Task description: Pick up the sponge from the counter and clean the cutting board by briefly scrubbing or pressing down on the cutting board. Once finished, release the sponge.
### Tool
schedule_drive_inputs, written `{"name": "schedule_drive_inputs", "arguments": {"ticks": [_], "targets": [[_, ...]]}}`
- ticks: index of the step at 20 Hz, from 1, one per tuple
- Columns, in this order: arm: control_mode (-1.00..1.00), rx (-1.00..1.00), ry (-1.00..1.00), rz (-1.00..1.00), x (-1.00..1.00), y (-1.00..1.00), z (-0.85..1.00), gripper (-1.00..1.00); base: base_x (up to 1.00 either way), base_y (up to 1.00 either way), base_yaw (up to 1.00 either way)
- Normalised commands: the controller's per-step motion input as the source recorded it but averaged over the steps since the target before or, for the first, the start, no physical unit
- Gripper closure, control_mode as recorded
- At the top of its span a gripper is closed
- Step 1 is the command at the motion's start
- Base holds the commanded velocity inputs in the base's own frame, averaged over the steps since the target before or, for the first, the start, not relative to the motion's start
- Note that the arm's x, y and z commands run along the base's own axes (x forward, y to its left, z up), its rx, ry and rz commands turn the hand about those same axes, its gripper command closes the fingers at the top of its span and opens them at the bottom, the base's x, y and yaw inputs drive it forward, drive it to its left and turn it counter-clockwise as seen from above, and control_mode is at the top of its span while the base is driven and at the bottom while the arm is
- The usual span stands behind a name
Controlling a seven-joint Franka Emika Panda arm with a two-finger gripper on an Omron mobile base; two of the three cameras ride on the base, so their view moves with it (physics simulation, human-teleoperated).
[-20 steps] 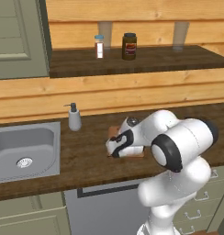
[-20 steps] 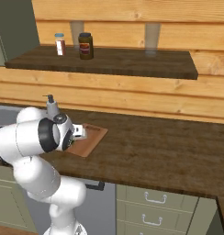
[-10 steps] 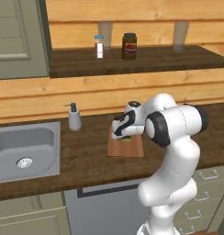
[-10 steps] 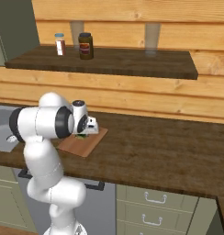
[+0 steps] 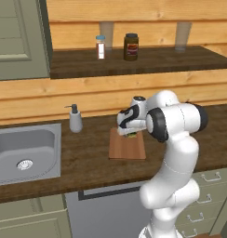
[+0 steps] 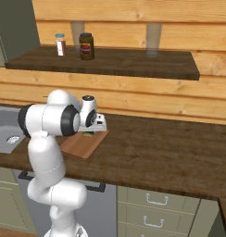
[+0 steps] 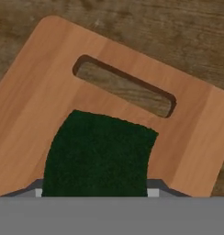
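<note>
A rough, matt dark green sponge (image 7: pixel 98 153) lies on a smooth reddish-brown wooden cutting board (image 7: pixel 45 82) with fine grain. The counter (image 6: pixel 170 152) beneath shows darker brown wood grain, and the inset sink (image 5: pixel 22 148) looks like dull grey steel.

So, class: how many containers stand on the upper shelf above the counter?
2. A small blue-capped bottle stands at the left, and a dark jar stands just to its right, both near the shelf's back. Nothing there appears hidden.
</note>
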Motion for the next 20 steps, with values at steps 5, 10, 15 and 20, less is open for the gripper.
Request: {"name": "schedule_drive_inputs", "arguments": {"ticks": [5, 10, 15, 20], "targets": [[-1.00, -0.03, 0.01, 0.00, -0.71, 0.00, -0.25, 1.00, 0.00, 0.00, 0.00], [-1.00, 0.00, 0.08, 0.00, -0.95, 0.00, -0.09, 1.00, 0.00, 0.00, 0.00], [-1.00, 0.00, 0.21, 0.00, -0.76, 0.07, 0.17, 1.00, 0.00, 0.00, 0.00], [-1.00, 0.00, 0.30, 0.00, 0.11, 0.02, 0.20, 1.00, 0.00, 0.00, 0.00]]}}
